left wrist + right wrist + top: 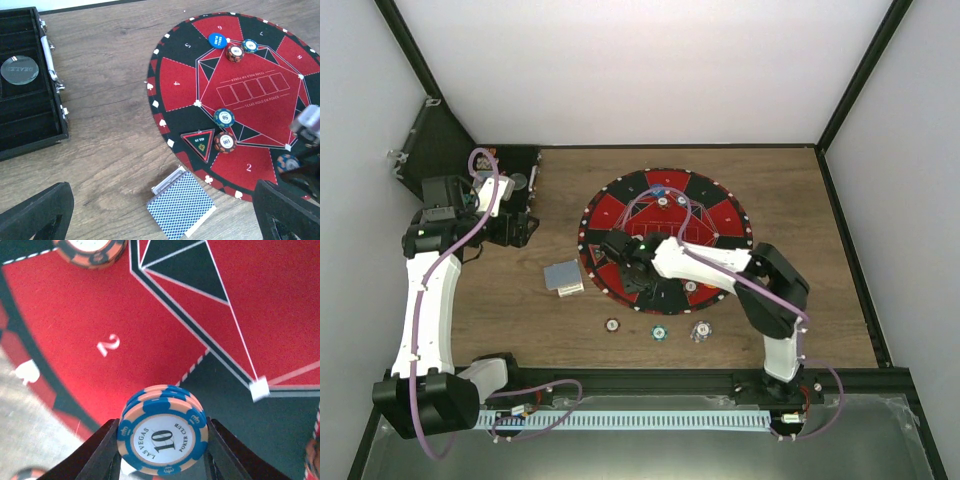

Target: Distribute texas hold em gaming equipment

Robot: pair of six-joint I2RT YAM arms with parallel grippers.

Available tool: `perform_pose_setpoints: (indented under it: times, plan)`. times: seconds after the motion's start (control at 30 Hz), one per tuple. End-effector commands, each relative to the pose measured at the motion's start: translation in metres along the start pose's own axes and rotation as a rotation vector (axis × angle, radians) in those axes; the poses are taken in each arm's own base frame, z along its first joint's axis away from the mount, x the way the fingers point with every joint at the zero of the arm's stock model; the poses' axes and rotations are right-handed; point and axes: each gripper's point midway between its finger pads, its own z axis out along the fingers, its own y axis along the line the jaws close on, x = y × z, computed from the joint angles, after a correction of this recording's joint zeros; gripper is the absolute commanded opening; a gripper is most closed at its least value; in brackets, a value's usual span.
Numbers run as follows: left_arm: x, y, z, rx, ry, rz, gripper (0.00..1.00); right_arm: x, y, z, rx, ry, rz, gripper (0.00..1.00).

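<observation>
My right gripper (pixel 162 452) is shut on a small stack of blue-and-orange "10" poker chips (pixel 162 435), held just above the round red-and-black mat (pixel 150 305) near its sector 2. In the top view this gripper (pixel 632 270) hovers over the mat's near-left part. My left gripper (pixel 160 212) is open and holds nothing, high above a blue-backed deck of cards (pixel 181 209) lying just off the mat's rim. On the mat lie a teal chip (pixel 224 117), a "100" chip (pixel 225 142), two chips near sector 6 (pixel 234 52) and a blue button (pixel 217 40).
An open black case (pixel 30 125) with a clear dealer disc (pixel 19 70) stands at the left. A triangular all-in marker (pixel 199 141) lies on the mat. Three loose chips (pixel 659 333) rest on the wooden table in front of the mat, and the deck (pixel 563 277) lies to its left.
</observation>
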Motion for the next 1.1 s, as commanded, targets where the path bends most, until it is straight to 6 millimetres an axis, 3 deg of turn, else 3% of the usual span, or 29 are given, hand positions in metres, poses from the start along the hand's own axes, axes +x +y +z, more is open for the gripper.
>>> perform_pose_setpoints:
  times: [0.0,0.3,0.53,0.63,0.7,0.77,0.93,1.07]
  plan:
    - [-0.008,-0.001,-0.008,-0.009,-0.025,0.013,1.00,-0.035,0.021,0.010,-0.074,-0.049,-0.041,0.17]
    - [-0.011,0.000,-0.005,-0.001,-0.032,0.005,1.00,-0.049,0.049,0.041,-0.112,-0.021,-0.090,0.16]
    - [-0.011,0.001,-0.005,-0.005,-0.030,0.008,1.00,-0.053,0.057,0.051,-0.120,-0.013,-0.099,0.17]
    - [-0.009,0.001,-0.004,-0.002,-0.029,0.007,1.00,-0.054,0.056,0.052,-0.113,-0.009,-0.101,0.31]
    - [-0.009,0.000,-0.003,0.002,-0.030,0.006,1.00,-0.054,0.055,0.051,-0.103,-0.003,-0.102,0.47]
    - [-0.009,0.000,-0.003,0.004,-0.030,0.006,1.00,-0.055,0.053,0.044,-0.100,-0.007,-0.100,0.56]
    - [-0.006,0.000,-0.002,0.005,-0.027,0.009,1.00,-0.056,0.045,0.020,-0.102,-0.036,-0.090,0.62]
    - [-0.005,0.000,-0.001,0.007,-0.025,0.008,1.00,-0.040,0.029,0.000,-0.079,-0.039,-0.078,0.63]
